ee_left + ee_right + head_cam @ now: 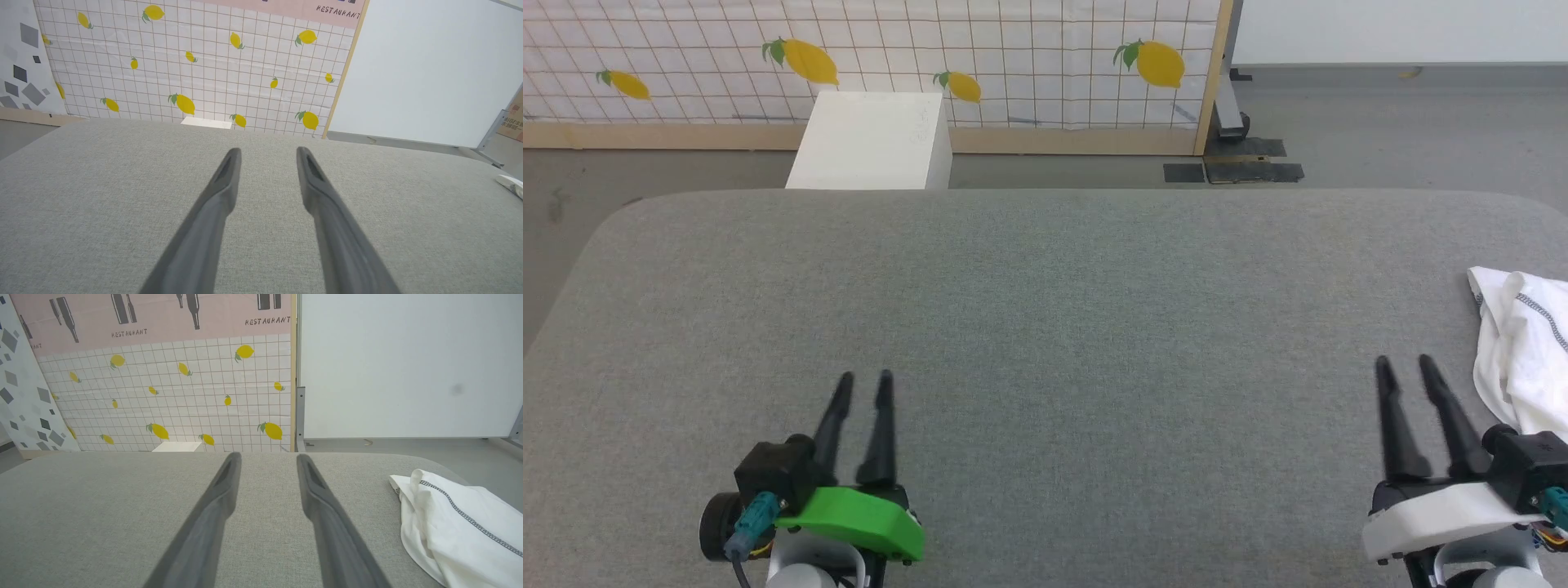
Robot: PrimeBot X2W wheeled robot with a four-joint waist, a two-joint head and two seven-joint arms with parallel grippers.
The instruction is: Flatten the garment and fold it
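Garment of thin white fabric with dark grey stitched seam lines (1521, 351) lies bunched at the right edge of the grey cloth-covered table (1045, 286), part of it cut off by the head view's border, so its full extent cannot be told. What shows of the heap runs roughly from far to near, parallel to the fingers of the robot's right gripper (1403, 359) and just beside them on their outer side, not touching. In the right wrist view the garment (449, 522) sits low and to the right of that gripper (268, 455), whose two dark fingers stand apart with nothing between them. The left gripper (866, 376) hovers well apart across the table, its fingers (327, 212) likewise parted and empty; a sliver of white cloth (510, 185) shows at its view's far right. The right arm looks clearly nearer, and a sideways reach to the right seems called for before any flattening. A rigid white box (870, 143) stands beyond the table, before a lemon-printed tiled panel (1013, 57).
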